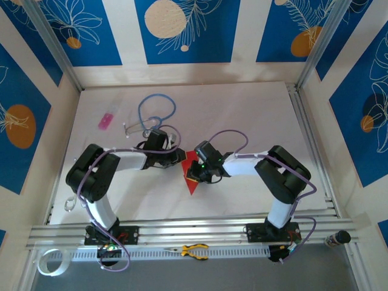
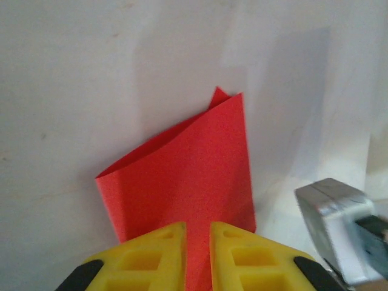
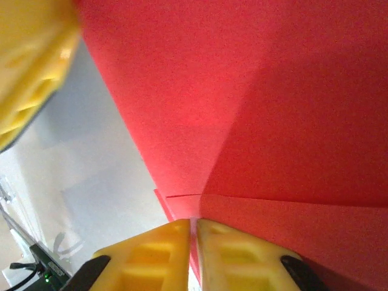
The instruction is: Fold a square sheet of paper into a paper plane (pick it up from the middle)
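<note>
The white worktop point(image 1: 242, 109) carries everything, and the 2 arms reach in from its near edge to meet around its middle. Between them lies the sheet of paper point(image 1: 192, 182), bright red and already partly folded: in the top view it shows as a narrow wedge with its tip pointing at the near edge, and in the left wrist view one layer curls over another with a soft, unpressed bend along the left side.

The left gripper point(image 2: 197, 227) has its yellow fingers point(image 2: 160, 251) drawn close, with a strip of the red paper passing through the thin gap, but it is still closing and not yet clamped on the sheet. The right gripper point(image 3: 194, 223) has its fingers nearly touching at a point where 2 creases meet, and appears pinched on the paper's edge there.

The sheet looks very light, thin and limp; it probably bows wherever it lacks support and tears if the 2 grips pull apart. Its surface looks smooth, so a light pinch may slip. The best hold is likely close beside a crease, where doubled layers give some stiffness.
</note>
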Controlling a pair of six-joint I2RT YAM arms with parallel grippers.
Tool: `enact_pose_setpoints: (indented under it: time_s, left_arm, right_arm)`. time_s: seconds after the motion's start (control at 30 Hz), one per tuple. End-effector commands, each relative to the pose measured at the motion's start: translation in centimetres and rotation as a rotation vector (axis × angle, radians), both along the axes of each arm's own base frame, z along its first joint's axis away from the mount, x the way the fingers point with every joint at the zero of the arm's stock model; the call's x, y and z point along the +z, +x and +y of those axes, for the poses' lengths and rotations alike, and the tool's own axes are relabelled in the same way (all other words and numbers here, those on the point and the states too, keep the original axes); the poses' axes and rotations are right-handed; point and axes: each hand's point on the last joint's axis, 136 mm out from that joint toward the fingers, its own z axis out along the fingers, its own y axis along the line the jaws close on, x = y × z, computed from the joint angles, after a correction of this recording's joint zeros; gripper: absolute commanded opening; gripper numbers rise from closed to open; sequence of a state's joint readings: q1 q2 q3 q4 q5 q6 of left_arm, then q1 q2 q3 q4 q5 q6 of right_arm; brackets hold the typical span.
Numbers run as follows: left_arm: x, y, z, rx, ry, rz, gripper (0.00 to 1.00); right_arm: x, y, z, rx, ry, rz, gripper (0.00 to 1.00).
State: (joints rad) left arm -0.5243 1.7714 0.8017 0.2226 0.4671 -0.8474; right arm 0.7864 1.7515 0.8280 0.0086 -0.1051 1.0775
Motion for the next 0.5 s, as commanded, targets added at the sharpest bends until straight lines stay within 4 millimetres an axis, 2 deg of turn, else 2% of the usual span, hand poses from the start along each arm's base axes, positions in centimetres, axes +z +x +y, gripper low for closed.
enact_pose_setpoints:
  time_s: [0.0, 0.13, 0.27, 0.47]
  left_arm:
    - [-1.0, 0.1, -0.1, -0.005, 0.035, 0.017, 0.17]
    - [-2.2, -0.4, 0.3, -0.013, 0.057, 0.035, 0.17]
    - [-2.9, -0.8, 0.3, -0.041, 0.065, 0.037, 0.16]
    - [-2.8, -1.3, -0.5, -0.113, 0.03, 0.02, 0.14]
  right_arm:
    - [-0.7, -1.1, -0.8, 0.002, -0.008, 0.023, 0.17]
    - [1.3, -0.5, -0.8, 0.024, 0.025, -0.03, 0.22]
    - [1.9, 0.7, -3.9, -0.036, -0.038, -0.044, 0.25]
    - [2.2, 1.9, -8.0, -0.116, -0.019, -0.032, 0.28]
